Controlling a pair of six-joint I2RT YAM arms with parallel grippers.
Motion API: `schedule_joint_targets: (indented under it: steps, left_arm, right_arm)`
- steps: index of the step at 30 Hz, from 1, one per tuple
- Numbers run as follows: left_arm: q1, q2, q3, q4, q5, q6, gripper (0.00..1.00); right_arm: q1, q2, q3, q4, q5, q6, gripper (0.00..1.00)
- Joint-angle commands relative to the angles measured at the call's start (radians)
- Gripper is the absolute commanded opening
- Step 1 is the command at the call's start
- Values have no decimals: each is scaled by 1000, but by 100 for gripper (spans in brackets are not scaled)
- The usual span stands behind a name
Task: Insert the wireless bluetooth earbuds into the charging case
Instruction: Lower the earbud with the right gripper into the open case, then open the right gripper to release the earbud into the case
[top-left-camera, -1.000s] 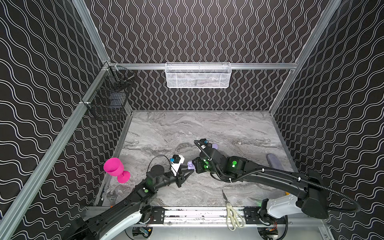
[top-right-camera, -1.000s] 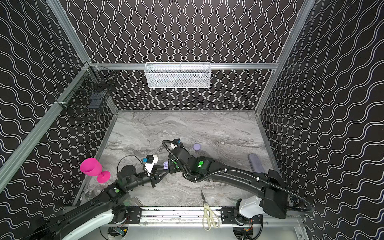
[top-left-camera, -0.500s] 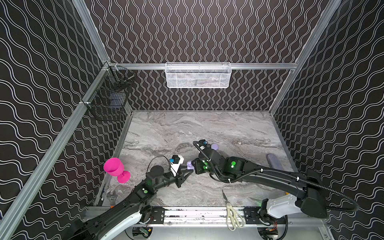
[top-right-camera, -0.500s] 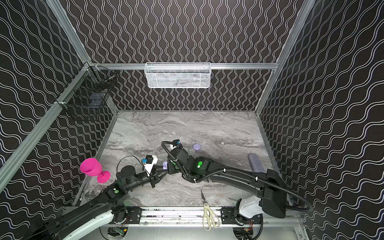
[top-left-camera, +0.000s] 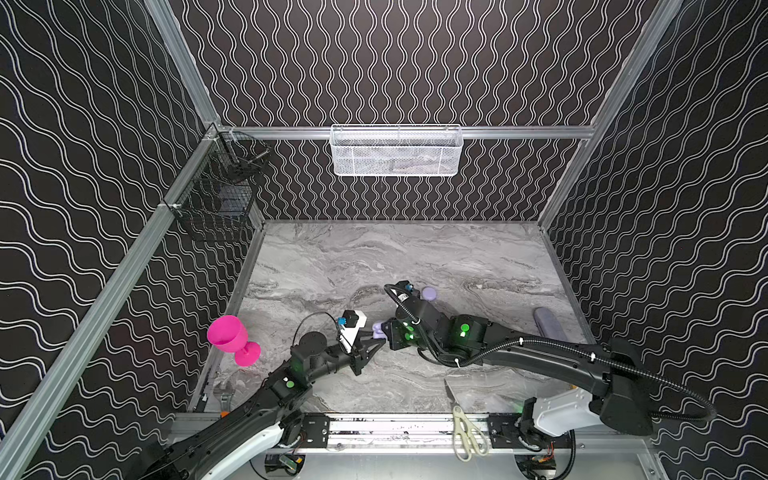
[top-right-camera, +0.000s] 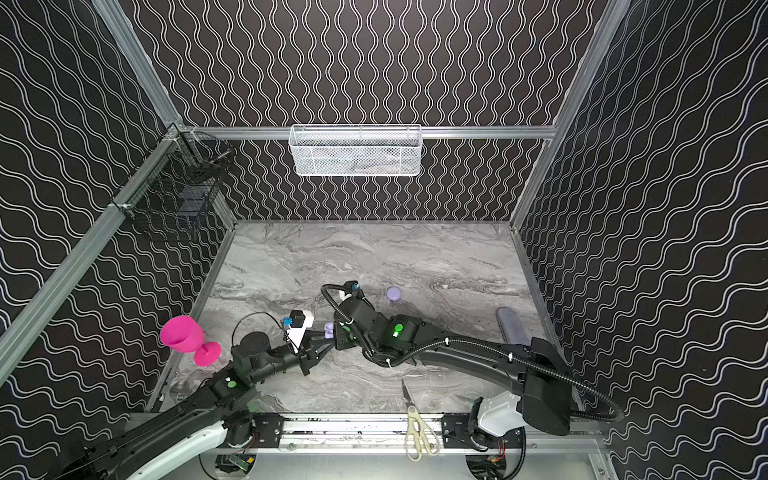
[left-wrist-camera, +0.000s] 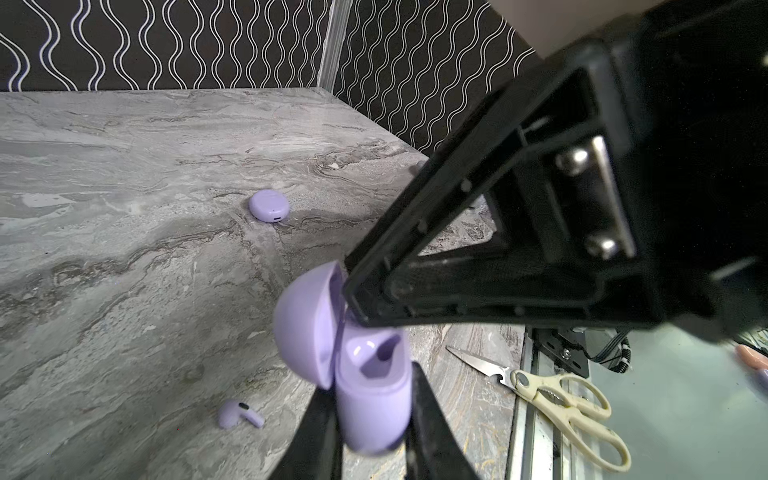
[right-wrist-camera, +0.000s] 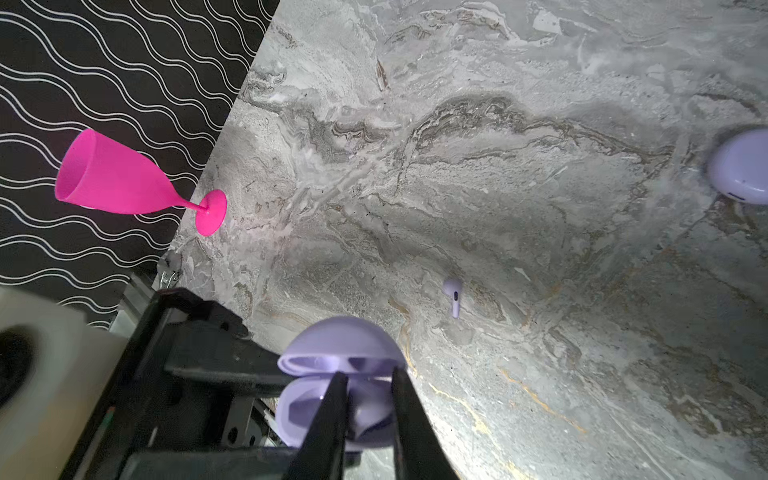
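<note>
Found left claw (left-wrist-camera: 370, 419) clenched on the base of a small lavender plastic charging case (left-wrist-camera: 374, 399), lid (left-wrist-camera: 305, 328) hinged open, over the front-middle part of the grey marble-pattern tabletop (left-wrist-camera: 124, 291). Noted one moulded socket (left-wrist-camera: 374, 357) in the case showing bare in the left wrist view.

Saw right claw (right-wrist-camera: 368, 386) with its two black fingertips (right-wrist-camera: 332, 399) at the open mouth of the same case, tips a little apart. Cannot tell whether anything is pinched there; only a lavender shape visible in the gap.

Logged one tiny lavender earbud (right-wrist-camera: 453, 297) with a short stem lying loose on the tabletop, near the held case, touched by neither claw.

Marked a second round lavender case (top-left-camera: 429, 294), shut, flat on the tabletop just behind the right arm.

Also recorded:
- magenta plastic goblet (top-left-camera: 228, 338) standing by the left wall
- cream-handled scissors (top-left-camera: 465, 424) with blades on the tabletop and handles over the front rail
- greyish-lavender cylinder (top-left-camera: 548, 326) lying near the right wall
</note>
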Motion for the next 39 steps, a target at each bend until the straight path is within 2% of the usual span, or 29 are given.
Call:
schedule_joint_targets:
  steps: [1, 8, 39]
  left_arm:
    - [1, -6, -1, 16, -22, 23, 23]
    - [2, -10, -3, 17, -21, 23, 23]
    - [1, -36, -5, -12, -53, 21, 22]
  right_arm:
    - [4, 0, -2, 4, -1, 9, 23]
    - [4, 2, 2, 2, 0, 8, 29]
    - [-14, -45, 8, -54, 94, -24, 37]
